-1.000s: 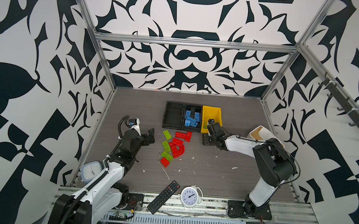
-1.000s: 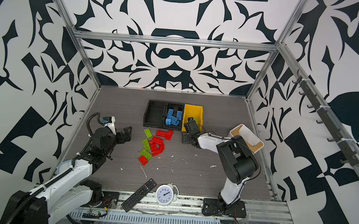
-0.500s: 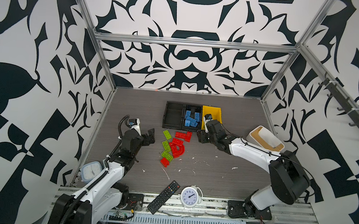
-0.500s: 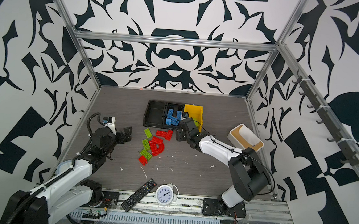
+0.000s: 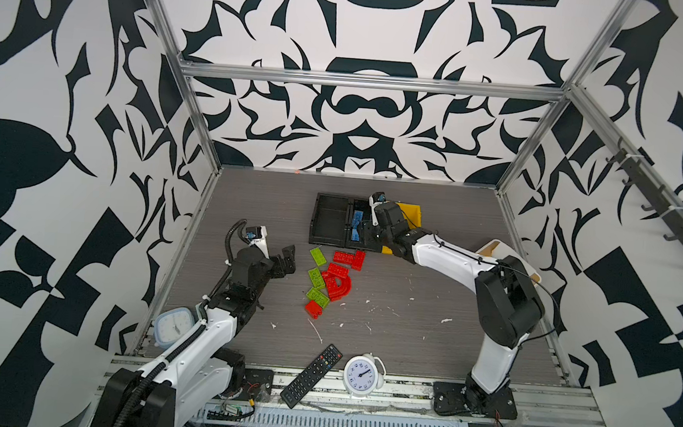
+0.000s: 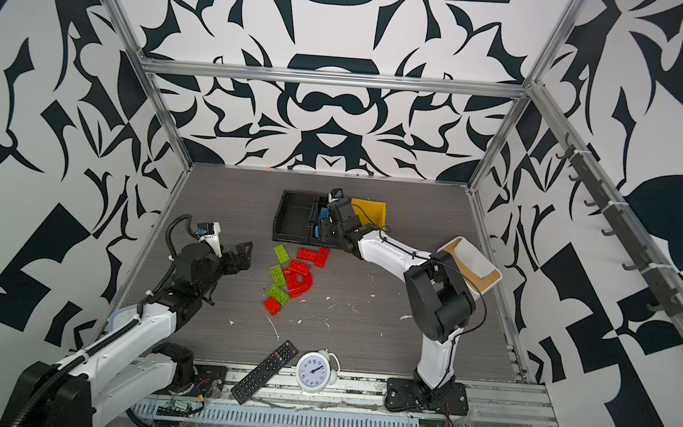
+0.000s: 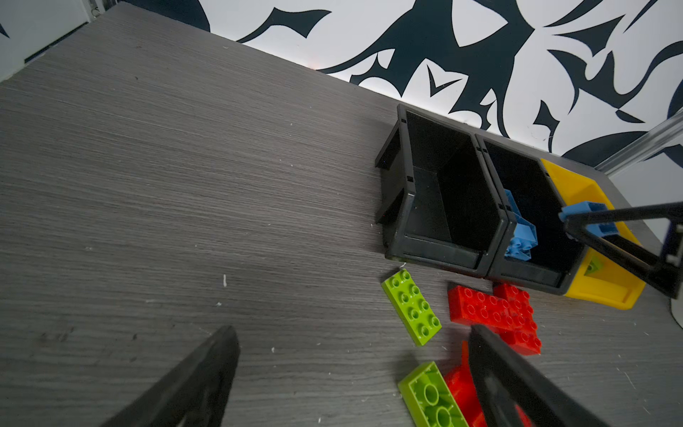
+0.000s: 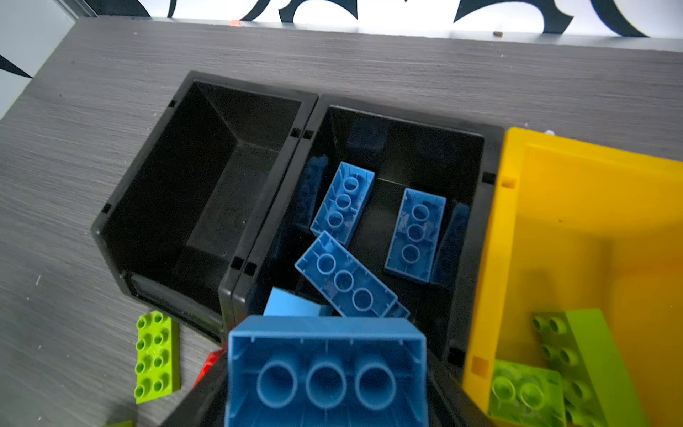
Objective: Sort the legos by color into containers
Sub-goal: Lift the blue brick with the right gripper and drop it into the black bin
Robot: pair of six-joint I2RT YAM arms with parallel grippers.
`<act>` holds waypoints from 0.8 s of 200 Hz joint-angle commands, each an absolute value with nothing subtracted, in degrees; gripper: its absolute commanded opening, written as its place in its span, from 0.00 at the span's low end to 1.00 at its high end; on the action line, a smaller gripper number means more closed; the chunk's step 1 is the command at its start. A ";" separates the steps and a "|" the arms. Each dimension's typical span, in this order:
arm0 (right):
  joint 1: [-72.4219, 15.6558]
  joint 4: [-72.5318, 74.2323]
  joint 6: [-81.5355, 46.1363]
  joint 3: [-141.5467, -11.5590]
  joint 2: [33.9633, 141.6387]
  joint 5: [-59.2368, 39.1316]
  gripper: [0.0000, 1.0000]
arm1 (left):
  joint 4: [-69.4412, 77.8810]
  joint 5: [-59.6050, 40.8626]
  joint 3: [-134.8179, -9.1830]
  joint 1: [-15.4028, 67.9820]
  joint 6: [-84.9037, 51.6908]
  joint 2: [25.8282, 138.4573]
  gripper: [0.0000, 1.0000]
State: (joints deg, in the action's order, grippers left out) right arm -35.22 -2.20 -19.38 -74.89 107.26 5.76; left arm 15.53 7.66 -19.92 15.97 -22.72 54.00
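While blue bricks lie in middle bin | yellow bin: green bricks

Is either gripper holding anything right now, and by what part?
Right gripper grips a blue lego brick by opposite sides; left gripper holds nothing.

- Black rectangular remote control, at the front edge.
- White round alarm clock, just beside it.
- Pale blue square clock, front left.
- White box with tan wooden rim, right side.
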 commanded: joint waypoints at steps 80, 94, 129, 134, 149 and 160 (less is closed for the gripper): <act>-34.72 0.34 -20.08 -80.09 110.05 8.96 0.60 | 16.46 7.71 -21.36 15.73 -23.40 53.88 0.99; -34.63 0.01 -19.92 -80.85 110.64 8.96 0.60 | 16.28 7.60 -21.44 15.73 -23.39 53.63 0.99; -34.54 -0.27 -19.60 -82.23 111.78 8.77 0.63 | 16.36 7.68 -21.21 15.73 -23.38 53.08 0.99; -34.55 -0.14 -19.67 -82.42 111.96 8.79 0.64 | 16.37 7.69 -21.22 15.73 -23.38 53.17 0.99; -34.54 -0.25 -19.69 -83.12 112.54 8.49 0.68 | 16.31 7.68 -21.27 15.73 -23.41 53.33 0.99; -34.54 -0.35 -19.76 -83.57 112.85 8.49 0.72 | 16.40 7.64 -21.27 15.73 -23.34 53.44 0.99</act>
